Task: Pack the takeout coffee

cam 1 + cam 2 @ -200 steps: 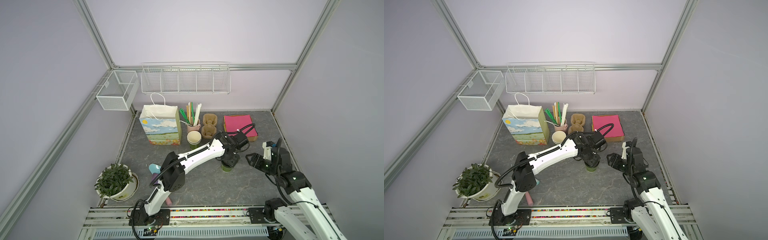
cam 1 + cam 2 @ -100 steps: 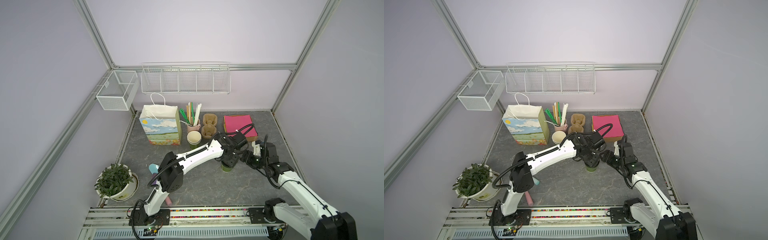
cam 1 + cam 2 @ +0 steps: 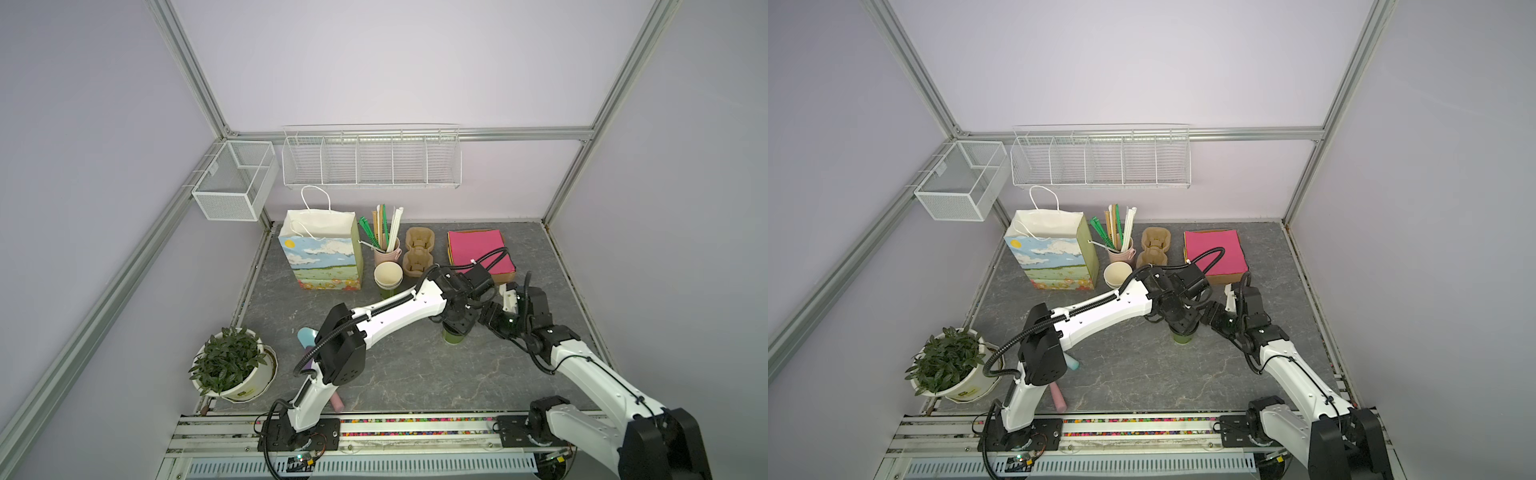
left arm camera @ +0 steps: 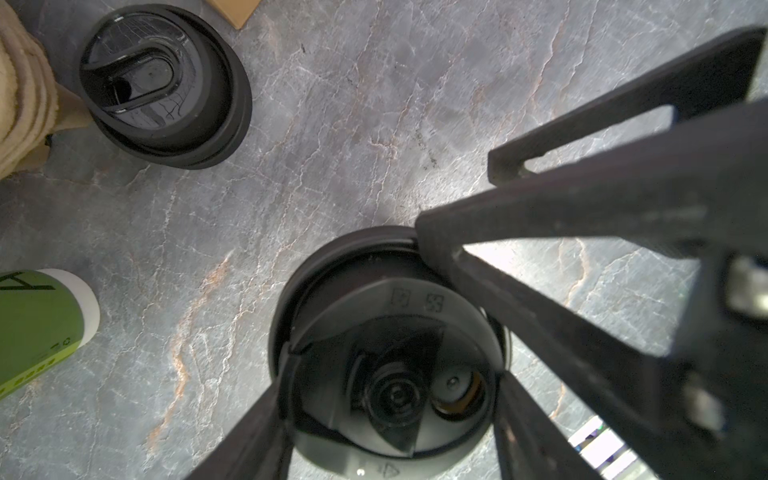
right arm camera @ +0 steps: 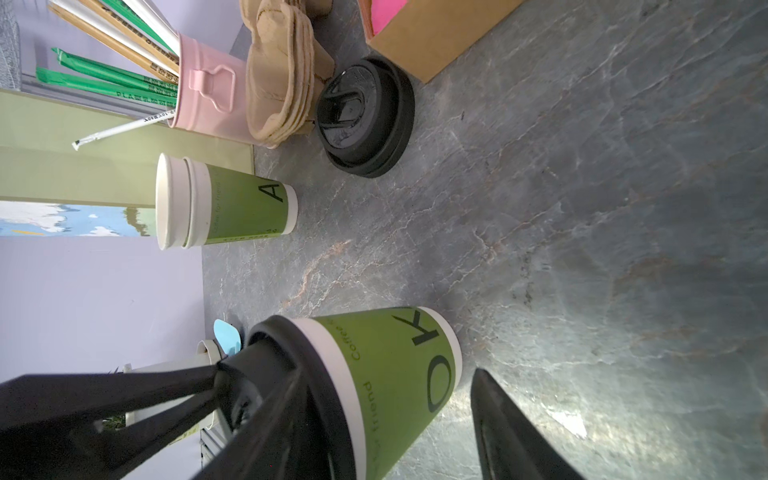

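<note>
takeout coffee (image 5: 386,374) stood capped on the table (image 3: 415,374), not yet packed. left gripper (image 4: 392,365) clamped its lid from above. right gripper (image 3: 482,320) sat at its 2 o'clock, jaws apart. paper bag (image 3: 320,257) stood open at 10 o'clock. lift and bagging looked left to do.

You're looking at a big black "OK" on the lidded green cup (image 5: 395,374), with small "Coffee" and "friend" running alongside. Stacked cups (image 5: 241,208), further left, are showing "A". Green straw wrapper (image 5: 104,88) is reading "PLA". Other print is blurring out.
</note>
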